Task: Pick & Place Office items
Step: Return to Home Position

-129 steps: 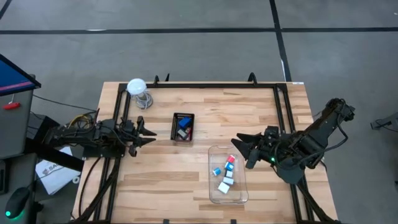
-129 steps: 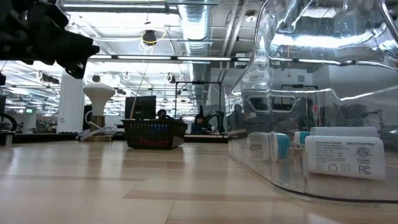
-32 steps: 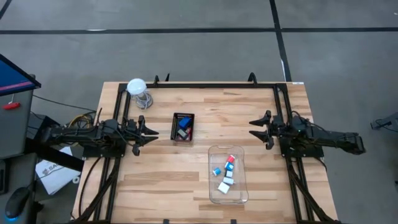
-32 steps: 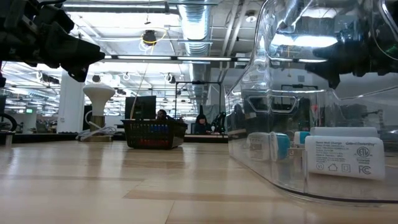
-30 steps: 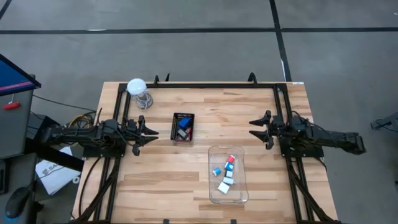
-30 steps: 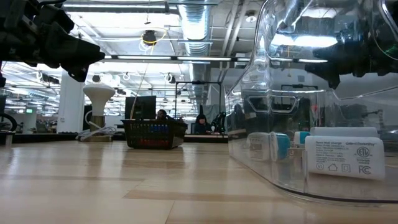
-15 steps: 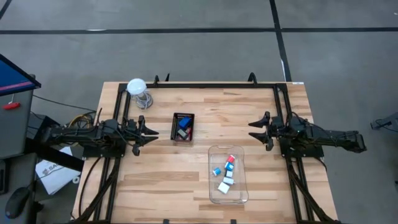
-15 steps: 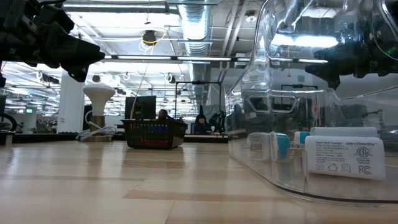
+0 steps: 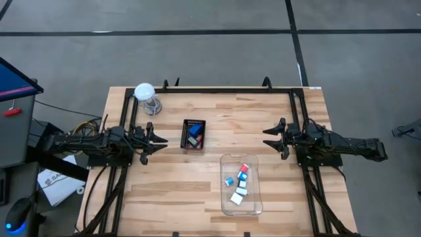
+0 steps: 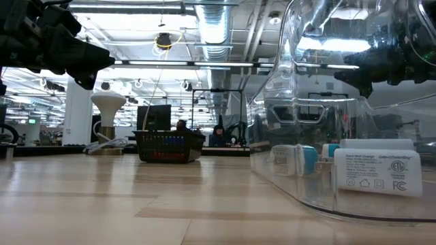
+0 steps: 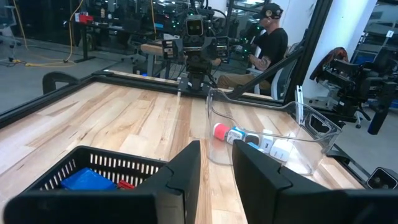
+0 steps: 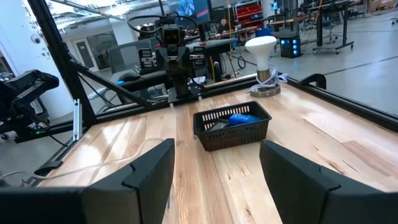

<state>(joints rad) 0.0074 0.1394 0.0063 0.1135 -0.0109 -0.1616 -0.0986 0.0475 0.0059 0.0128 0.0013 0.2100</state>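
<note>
Both my arms lie low and stretched inward from opposite ends of the table [image 9: 217, 105], well apart from everything on it. My left gripper [image 9: 160, 139] sits just beside the black basket [image 9: 185, 137], not touching it. Its fingers [image 11: 186, 171] are parted by only a narrow gap with nothing between them. My right gripper [image 9: 268, 138] hangs over bare wood, level with the far end of the clear box [image 9: 224, 172]. Its fingers [image 12: 149, 168] are spread wide and hold nothing.

The small pieces are split between the two containers. In the basket I can see a blue piece [image 9: 195, 129] lying flat, with a sliver of red [image 11: 126, 184] next to it. Something dark grey lies in there too, beside the blue piece. In the clear box a cluster of white cubes [image 9: 236, 197] and cyan-and-red bits [image 9: 244, 168] is gathered along the middle. From table height the white cubes [image 10: 378, 173] stand right against the near wall of the box.

A white bulb on a wire coil [image 9: 145, 92] stands at the far left corner of the table. Beyond the table, behind my right arm, a person [image 11: 270, 40] sits at a desk.
</note>
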